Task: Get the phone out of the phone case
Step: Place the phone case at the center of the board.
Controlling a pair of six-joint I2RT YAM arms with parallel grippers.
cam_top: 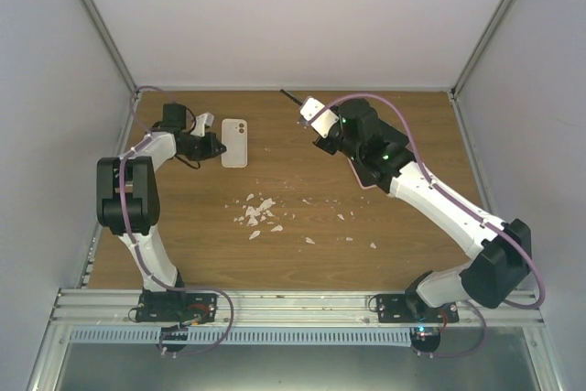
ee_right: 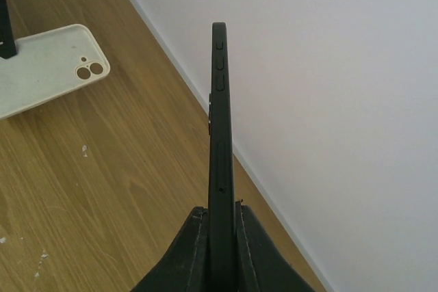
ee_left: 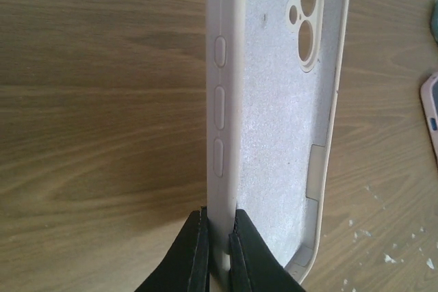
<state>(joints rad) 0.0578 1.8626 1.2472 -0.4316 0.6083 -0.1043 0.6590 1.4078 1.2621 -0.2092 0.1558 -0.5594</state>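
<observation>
- Landmark: scatter of white flakes (cam_top: 256,212) mid-way across the brown wood-grain surface (cam_top: 366,217).
- White rubbery phone case (ee_left: 274,135) sits beyond the flakes, a little to their left. It is empty, lining side up, with the camera cut-out showing. Flat on the surface or just off it: cannot tell.
- Left tool (ee_left: 217,227) is clenched on one long side wall of the case, near the corner away from the cut-out and just past the moulded buttons.
- Slim black phone (ee_right: 220,135) is already out of the case. It is held in the air beyond and right of the flakes, well apart from the case and close to the white wall (ee_right: 342,100).
- Right tool (ee_right: 220,213) is clamped across the phone's faces at one end. The phone stands edge-on and upright between the jaws.
- Handling, case: likely light and floppy. A single wall pinch will let it sag or twist, so carry it low.
- Handling, phone: stiff, heavier, with smooth and probably slippery glass faces. An end grip leaves a long overhang, so a hold nearer the middle would be steadier.
- Risk: a drop would chip the phone, so set it down flat and gently.
</observation>
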